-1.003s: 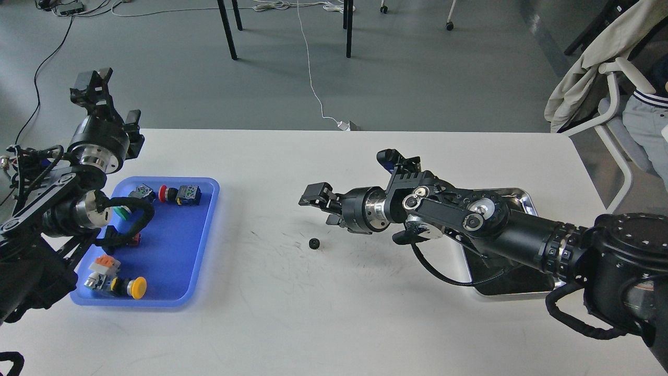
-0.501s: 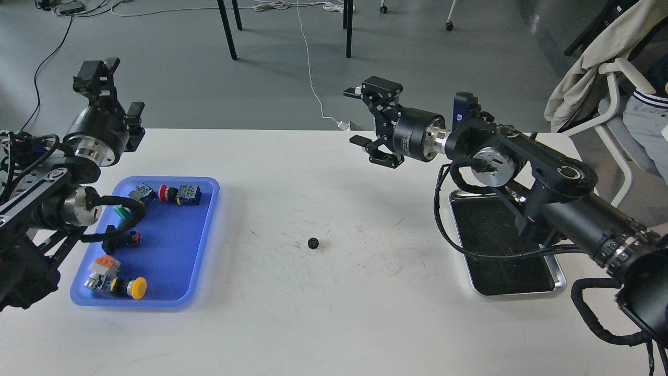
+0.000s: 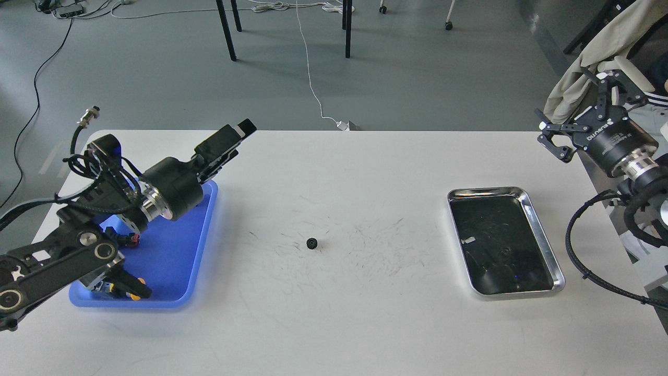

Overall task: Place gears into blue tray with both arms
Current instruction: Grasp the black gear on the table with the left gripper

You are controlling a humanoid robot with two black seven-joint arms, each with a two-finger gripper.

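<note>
At the left edge of the table, over the far corner of the blue tray point(image 3: 172, 261): left gripper point(image 3: 237, 134), fingers seen edge-on as one dark bar pointing up and to the right, no gap visible between them, nothing seen in them; whether they are fully closed cannot be told from this angle. At the far right, off the table edge: right gripper point(image 3: 576, 122), fingers spread wide, empty, raised well above and beyond the steel tray point(image 3: 543, 237). Between the two trays, on the scuffed white table point(image 3: 365, 324): one gear point(image 3: 312, 243), small, black, lying flat, well apart from both grippers and touching nothing. In the blue tray: a few push-buttons point(image 3: 136, 296), mostly hidden under the left arm point(image 3: 78, 245); no gear can be made out there. Steel tray: dark inside, no part clearly seen in it. Risks, as judged: the gear is tiny and flat on a hard surface, so fingers closing a little off-centre could flick it away or roll it toward the table edge; a grip that is too shallow could let it drop on the way to the tray. The left arm is held high over the blue tray, but a careless swing down could knock the push-buttons or shove the tray.
</note>
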